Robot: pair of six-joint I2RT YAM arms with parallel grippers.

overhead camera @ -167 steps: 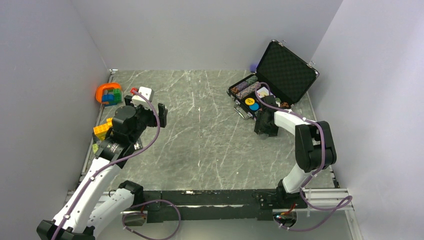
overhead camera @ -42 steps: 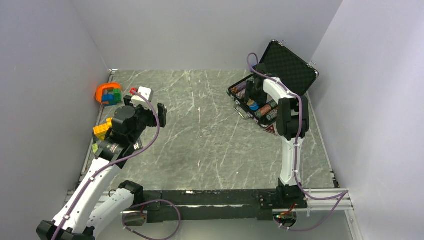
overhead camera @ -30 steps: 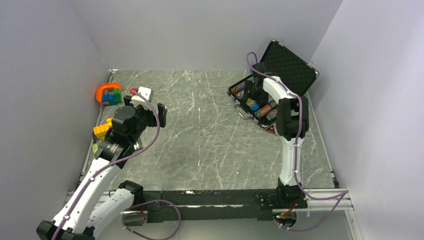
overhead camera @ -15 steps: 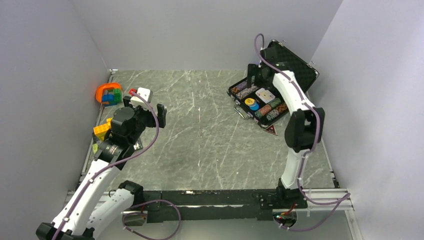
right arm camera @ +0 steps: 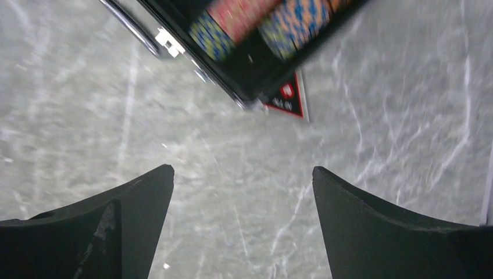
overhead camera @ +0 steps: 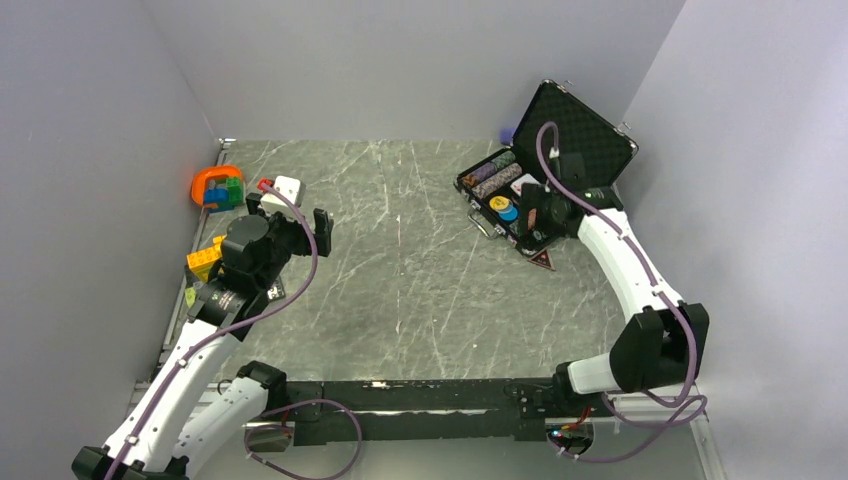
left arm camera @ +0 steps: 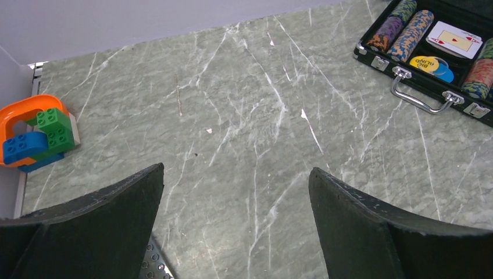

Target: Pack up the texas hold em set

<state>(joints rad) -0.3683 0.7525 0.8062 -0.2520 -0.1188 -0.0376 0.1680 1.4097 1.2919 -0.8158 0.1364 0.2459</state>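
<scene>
The black briefcase [overhead camera: 585, 135] stands open at the back right, lid raised. Its foam tray holds chip stacks [overhead camera: 492, 172], a card deck [overhead camera: 524, 183], a yellow disc [overhead camera: 498, 203] and a blue disc [overhead camera: 509, 213]. My right gripper [overhead camera: 533, 232] is open and empty, above the case's near right corner. The blurred right wrist view shows chip stacks [right arm camera: 232, 17] and a red triangular piece [right arm camera: 288, 96] on the table beyond my right gripper [right arm camera: 242, 170]. My left gripper [overhead camera: 312, 228] is open and empty at the left. The left wrist view shows the case [left arm camera: 407, 78] far beyond my left gripper [left arm camera: 236, 168].
An orange ring with toy blocks [overhead camera: 216, 186] sits at the back left, also in the left wrist view [left arm camera: 32, 131]. A yellow block [overhead camera: 204, 258] lies near the left arm. A purple object [overhead camera: 507, 133] shows behind the case.
My right arm lifted out of the case tray, rose by the lid, then swung over the case's near right corner. The left arm has not moved.
</scene>
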